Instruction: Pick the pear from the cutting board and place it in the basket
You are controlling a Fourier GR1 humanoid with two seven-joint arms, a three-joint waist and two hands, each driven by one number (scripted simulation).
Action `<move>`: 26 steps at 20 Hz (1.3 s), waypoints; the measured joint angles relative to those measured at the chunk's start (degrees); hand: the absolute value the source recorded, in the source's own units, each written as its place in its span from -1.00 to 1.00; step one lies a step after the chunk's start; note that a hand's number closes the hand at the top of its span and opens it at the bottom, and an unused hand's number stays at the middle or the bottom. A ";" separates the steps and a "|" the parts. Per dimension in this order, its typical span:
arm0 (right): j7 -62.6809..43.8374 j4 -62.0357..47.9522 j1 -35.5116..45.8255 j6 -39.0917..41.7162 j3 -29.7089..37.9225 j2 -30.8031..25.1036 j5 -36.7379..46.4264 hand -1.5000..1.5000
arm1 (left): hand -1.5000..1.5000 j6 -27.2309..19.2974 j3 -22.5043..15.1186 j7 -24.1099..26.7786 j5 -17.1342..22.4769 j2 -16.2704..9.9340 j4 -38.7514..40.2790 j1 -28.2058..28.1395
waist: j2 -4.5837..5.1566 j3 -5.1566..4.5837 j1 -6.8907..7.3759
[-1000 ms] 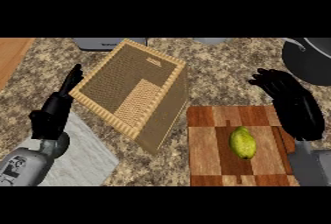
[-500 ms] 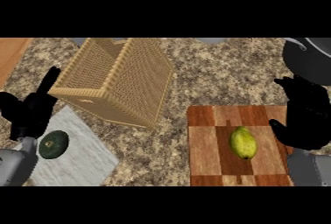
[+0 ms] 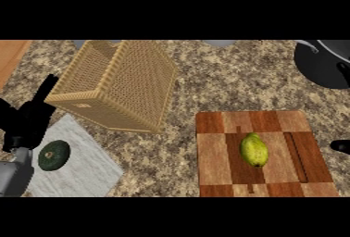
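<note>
Pear (image 3: 253,149) lies on the cutting board (image 3: 217,152) near the counter's front edge; wicker basket (image 3: 116,85) behind-left, avocado (image 3: 53,155) on a cloth (image 3: 89,162). Left hand (image 3: 26,121) open, holding nothing; right hand (image 3: 340,146) unreadable.

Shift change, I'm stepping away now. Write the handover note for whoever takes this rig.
Left hand: at the view's left edge, beside the woven wicker basket, fingers up, holding nothing.
Right hand: only a tip shows at the right edge; fingers cannot be judged.
Yellow-green pear: lying on the striped wooden cutting board, untouched.
Basket: on the speckled counter, up-left of the board.
Done: nothing yet.
Left: grasp the pear, carry it to the basket, release it inside.
</note>
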State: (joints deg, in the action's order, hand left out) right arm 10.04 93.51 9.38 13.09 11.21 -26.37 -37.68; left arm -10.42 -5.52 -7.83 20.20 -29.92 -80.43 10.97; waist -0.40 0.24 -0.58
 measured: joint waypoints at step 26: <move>2.66 -34.97 -2.64 37.35 7.61 -25.55 12.74 -1.00 | 0.00 2.84 2.73 -0.99 -2.54 2.31 1.28 1.02 | 0.23 0.06 0.74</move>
State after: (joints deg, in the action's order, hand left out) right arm 12.69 58.54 6.74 50.44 18.82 -51.93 -24.94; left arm -7.57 -2.79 -8.82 17.66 -27.60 -79.15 11.99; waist -0.17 0.30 0.16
